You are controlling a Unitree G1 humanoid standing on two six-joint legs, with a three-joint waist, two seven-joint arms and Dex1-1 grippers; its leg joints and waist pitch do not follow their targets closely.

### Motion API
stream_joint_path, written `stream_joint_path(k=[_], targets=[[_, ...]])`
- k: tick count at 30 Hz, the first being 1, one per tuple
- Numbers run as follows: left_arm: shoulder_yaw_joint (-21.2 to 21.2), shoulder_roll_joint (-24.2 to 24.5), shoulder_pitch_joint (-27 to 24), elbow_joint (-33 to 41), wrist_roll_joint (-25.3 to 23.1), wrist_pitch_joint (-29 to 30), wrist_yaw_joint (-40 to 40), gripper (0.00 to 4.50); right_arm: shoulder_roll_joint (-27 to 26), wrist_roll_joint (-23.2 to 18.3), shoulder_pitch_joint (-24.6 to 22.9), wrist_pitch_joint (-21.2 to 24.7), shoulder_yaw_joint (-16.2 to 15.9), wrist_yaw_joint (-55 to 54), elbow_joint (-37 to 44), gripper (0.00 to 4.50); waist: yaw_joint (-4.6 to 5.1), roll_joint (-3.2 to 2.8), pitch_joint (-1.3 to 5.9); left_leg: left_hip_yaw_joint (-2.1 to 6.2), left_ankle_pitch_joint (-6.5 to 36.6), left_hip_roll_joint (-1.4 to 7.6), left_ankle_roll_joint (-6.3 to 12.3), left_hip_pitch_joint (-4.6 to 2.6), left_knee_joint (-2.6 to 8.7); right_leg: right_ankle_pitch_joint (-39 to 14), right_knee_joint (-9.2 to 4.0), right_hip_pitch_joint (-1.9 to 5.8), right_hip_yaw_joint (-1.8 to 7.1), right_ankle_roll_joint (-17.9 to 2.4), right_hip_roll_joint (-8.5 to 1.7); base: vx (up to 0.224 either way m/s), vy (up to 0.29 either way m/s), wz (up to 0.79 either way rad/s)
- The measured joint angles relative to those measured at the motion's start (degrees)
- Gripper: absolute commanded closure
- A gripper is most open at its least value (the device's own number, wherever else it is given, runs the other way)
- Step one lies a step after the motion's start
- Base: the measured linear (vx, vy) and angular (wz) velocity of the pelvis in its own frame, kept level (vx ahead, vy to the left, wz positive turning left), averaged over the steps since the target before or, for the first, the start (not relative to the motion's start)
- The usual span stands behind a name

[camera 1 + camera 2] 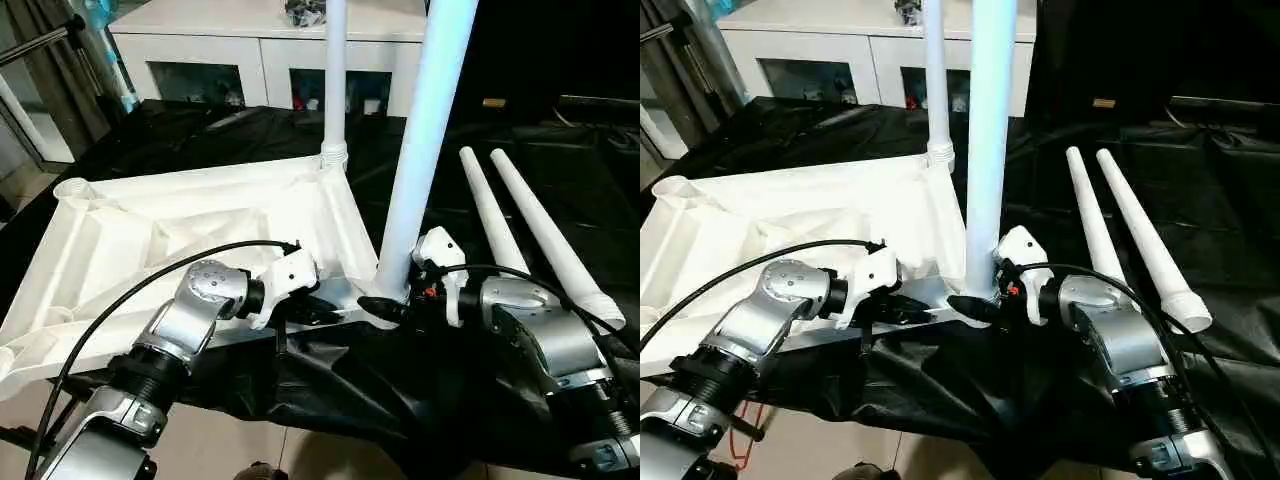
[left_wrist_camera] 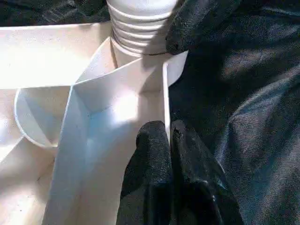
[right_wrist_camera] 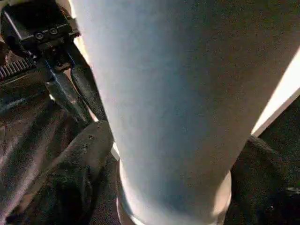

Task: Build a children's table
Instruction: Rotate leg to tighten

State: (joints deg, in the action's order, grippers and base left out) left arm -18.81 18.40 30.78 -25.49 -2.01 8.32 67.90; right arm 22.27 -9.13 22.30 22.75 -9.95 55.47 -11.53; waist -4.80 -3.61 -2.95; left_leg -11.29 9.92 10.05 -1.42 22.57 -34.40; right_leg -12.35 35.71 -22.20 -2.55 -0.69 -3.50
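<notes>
Left eye view puts the tabletop (image 1: 190, 235) underside-up across the left half of the frame, lying on the black cloth (image 1: 400, 400) that covers the work surface. One leg (image 1: 335, 80) already stands upright in the far corner socket at upper centre. A second leg (image 1: 425, 150) rises from the near corner socket at centre frame, leaning slightly to the right as it climbs out of the top edge.

My left gripper (image 1: 305, 310) is clenched on the tabletop's near edge wall, just left of that socket; in the left wrist view its fingers (image 2: 154, 159) pinch the thin wall between them, bracing the top. My right gripper (image 1: 385, 305) sits around the base of the second leg, its black fingers (image 3: 79, 164) on either side of the tube in the right wrist view. I cannot tell whether they are pressing the tube or merely flanking it.

Two spare legs (image 1: 530, 230) lie side by side on the cloth at the right, well apart from the tabletop. A white cabinet (image 1: 260, 50) runs along the top.

I judge I am seating the second leg. Next I would need to straighten it and press it fully home while the left keeps bracing, then fetch a spare leg.
</notes>
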Motion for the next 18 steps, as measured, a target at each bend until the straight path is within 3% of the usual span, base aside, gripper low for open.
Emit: stream_joint_path(k=[9, 15, 18], targets=[[0.04, 0.00, 0.00, -0.19, 0.00, -0.16, 0.00, 4.50, -0.08, 0.33, 0.08, -0.69, -0.01, -0.14, -0.57, 1.68, 0.01, -0.01, 0.01, 0.00, 0.00, 0.00, 0.00, -0.02, 0.00, 0.00, 0.04, 0.00, 0.00, 0.00, 0.00, 0.000, 0.000, 0.00], [0.37, -0.25, 0.00, -0.66, 0.02, 0.19, -0.26, 4.50, -0.68, 0.42, 0.07, -0.94, 0.11, -1.10, -1.15, 1.76, 0.06, -0.02, 0.02, 0.00, 0.00, 0.00, 0.00, -0.04, -0.01, 0.00, 0.05, 0.01, 0.01, 0.00, 0.00, 0.000, 0.000, 0.00], [1.99, -2.20, 0.25, -2.20, 0.02, 2.87, -4.05, 4.50, -4.27, 1.61, 0.11, -1.68, 1.72, -7.64, -3.33, 1.77, 0.56, -0.01, 0.03, 0.00, 0.00, 0.00, -0.02, -0.17, -0.06, 0.00, 0.13, 0.09, 0.03, 0.00, 0.00, 0.000, 0.000, 0.00]])
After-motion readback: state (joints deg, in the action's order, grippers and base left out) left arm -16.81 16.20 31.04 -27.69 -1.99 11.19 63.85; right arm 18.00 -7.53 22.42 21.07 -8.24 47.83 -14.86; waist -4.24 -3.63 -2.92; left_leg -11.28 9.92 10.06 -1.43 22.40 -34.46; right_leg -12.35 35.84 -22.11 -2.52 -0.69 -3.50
